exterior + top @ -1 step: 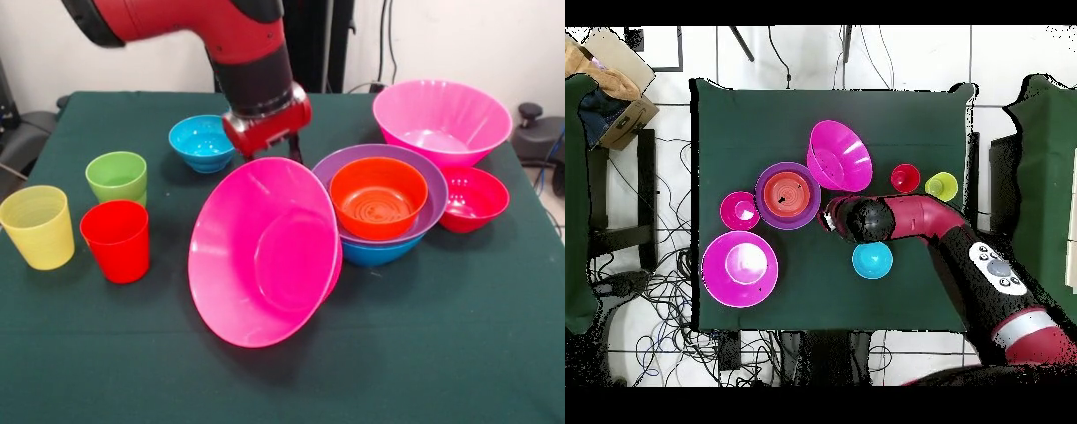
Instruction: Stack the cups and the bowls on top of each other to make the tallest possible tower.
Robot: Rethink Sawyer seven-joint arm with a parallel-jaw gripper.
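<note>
**Bowls half stacked, big pink one tipped on its side**

Bowls first: from my front view the pile (381, 231) sits right of the bench's middle, blue bowl (375, 254) lowest, purple bowl (433, 190) in it, orange bowl (378, 198) nested on top. The big pink bowl (262, 250) is off the pile. It stands tilted on its rim, mouth facing my camera, its right edge against the blue and purple bowls. The tool (269, 146) is directly behind that bowl's upper rim, under the red wrist. I see dark fingers there, but the bowl hides their tips; they are spread open, not gripping the rim.

The second large pink bowl (440, 119) sits upright toward the far right corner, with the crimson bowl (477, 199) just in front of it, touching the purple bowl's rim. The cyan bowl (202, 141) stands alone just left of the tool. The three cups are grouped at the left: green cup (116, 177) behind, yellow cup (37, 226) nearest the left edge, red cup (116, 240) beside it.

I can read no brand, label or writing on anything.

For room, the green bench (459, 353) is open across its whole near strip and between the cups and the tipped bowl. Overhead, the large upright bowl (739, 268) sits close to a corner.
</note>
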